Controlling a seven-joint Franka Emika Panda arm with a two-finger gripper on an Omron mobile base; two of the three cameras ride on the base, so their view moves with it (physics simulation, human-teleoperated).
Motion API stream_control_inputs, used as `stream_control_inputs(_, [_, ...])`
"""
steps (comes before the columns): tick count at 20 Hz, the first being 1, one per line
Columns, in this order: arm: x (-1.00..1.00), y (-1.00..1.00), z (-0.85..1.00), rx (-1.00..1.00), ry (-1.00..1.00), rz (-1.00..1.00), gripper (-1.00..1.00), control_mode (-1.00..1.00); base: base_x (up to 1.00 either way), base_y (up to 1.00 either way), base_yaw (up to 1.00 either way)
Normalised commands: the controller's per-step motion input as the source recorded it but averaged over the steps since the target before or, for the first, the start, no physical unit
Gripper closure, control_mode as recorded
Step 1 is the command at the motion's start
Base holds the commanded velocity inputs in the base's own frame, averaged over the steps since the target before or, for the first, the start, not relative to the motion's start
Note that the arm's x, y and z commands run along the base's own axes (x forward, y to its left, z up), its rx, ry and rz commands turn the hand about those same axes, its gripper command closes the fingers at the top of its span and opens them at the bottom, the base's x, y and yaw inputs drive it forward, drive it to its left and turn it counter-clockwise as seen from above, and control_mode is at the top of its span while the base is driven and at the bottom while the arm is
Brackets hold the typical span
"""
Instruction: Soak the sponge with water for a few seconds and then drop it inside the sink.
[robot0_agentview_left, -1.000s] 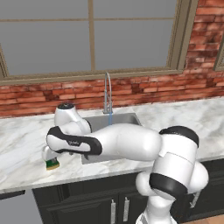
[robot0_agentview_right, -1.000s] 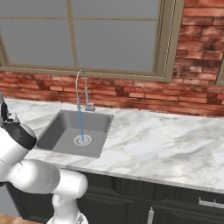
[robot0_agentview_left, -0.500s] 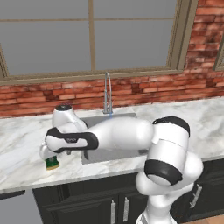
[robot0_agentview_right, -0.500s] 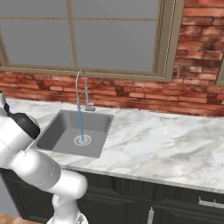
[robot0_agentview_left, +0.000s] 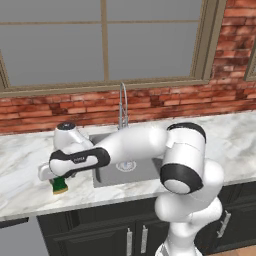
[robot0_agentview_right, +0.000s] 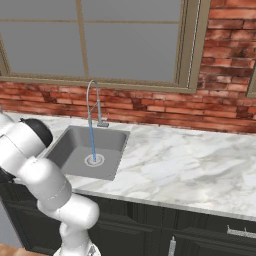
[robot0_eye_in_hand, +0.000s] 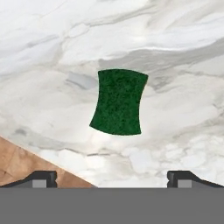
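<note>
so the sponge (robot0_eye_in_hand: 119, 102) is sitting flat on the white marble bench (robot0_agentview_left: 22, 185), green side up, over to the left of the sink (robot0_agentview_left: 145, 172) and close to the bench's front edge. from the left base view you can see the sponge's yellow bottom layer peeking out right under the hand. the gripper (robot0_eye_in_hand: 112, 179) hangs straight above it with the jaws spread wide and nothing between them, the two dark fingertips (robot0_eye_in_hand: 41, 178) showing at either side of the hand view with the sponge centred between them but further down, not touched. the arm reaches out left across the front of the basin. water (robot0_agentview_right: 92, 141) is running in a thin blue stream from the gooseneck tap (robot0_agentview_right: 92, 102) down onto the round drain (robot0_agentview_right: 94, 159). brick wall (robot0_agentview_right: 215, 107) and a window (robot0_agentview_right: 127, 37) behind.
</note>
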Motion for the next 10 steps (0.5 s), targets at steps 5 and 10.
stream_control_inputs(5, [0.31, 0.08, 0.00, -0.05, 0.00, -0.07, -1.00, -1.00, 0.00, 0.00, 0.00])
stream_control_inputs(10, [0.18, 0.00, 0.00, -0.01, 0.00, -0.01, -1.00, -1.00, 0.00, 0.00, 0.00])
